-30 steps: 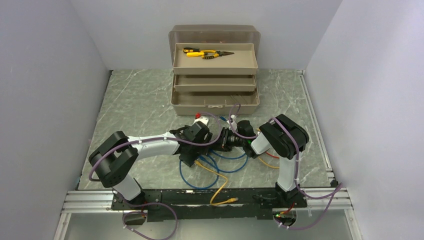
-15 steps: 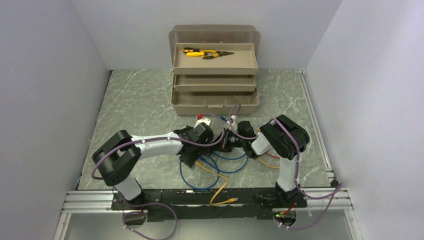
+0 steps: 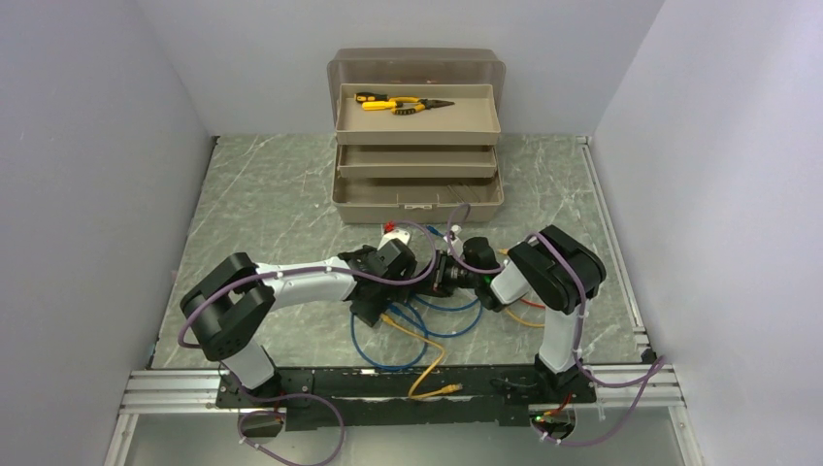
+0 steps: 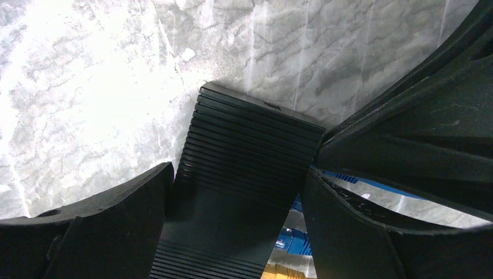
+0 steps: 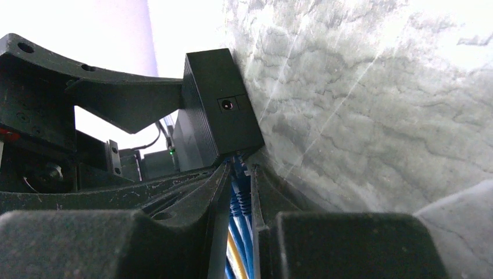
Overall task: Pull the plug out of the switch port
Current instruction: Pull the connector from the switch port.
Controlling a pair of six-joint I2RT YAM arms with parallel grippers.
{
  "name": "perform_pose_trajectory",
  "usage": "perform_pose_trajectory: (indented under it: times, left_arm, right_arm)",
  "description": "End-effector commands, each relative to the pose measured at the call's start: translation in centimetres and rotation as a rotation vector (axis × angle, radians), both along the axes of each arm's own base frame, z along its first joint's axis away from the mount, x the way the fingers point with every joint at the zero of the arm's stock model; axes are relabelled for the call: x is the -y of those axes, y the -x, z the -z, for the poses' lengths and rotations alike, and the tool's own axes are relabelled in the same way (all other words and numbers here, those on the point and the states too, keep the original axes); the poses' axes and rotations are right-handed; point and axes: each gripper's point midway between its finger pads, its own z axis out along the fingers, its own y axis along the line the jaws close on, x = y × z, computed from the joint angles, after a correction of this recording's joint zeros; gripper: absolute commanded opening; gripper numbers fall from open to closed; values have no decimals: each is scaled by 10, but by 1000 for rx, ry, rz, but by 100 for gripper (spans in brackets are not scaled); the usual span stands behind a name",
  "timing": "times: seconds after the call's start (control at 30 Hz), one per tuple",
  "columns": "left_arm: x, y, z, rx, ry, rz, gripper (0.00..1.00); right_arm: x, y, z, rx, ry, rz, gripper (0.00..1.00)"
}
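Squarely, black switch (image 4: 247, 136), clamped inside left pincer (image 4: 239, 177)

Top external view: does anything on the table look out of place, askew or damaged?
Only the cabling: blue and yellow cables lie loosely tangled on the table, and one yellow cable's end trails off it onto the black base rail. Nothing looks spilled or broken.
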Motion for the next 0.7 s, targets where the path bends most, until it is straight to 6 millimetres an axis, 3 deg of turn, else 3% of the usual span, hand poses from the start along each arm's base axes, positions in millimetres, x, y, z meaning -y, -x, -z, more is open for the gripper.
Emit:
perform_pose_trajectory:
  times: [0.0, 0.67]
  left_arm:
    - [-25, -5, 12, 9, -99, -75, 83]
    - [-25, -4, 14, 3, -86, -77, 83]
  right_arm:
    - [7, 25, 4, -28, 32, -67, 0]
    - [21, 34, 4, -25, 58, -75, 0]
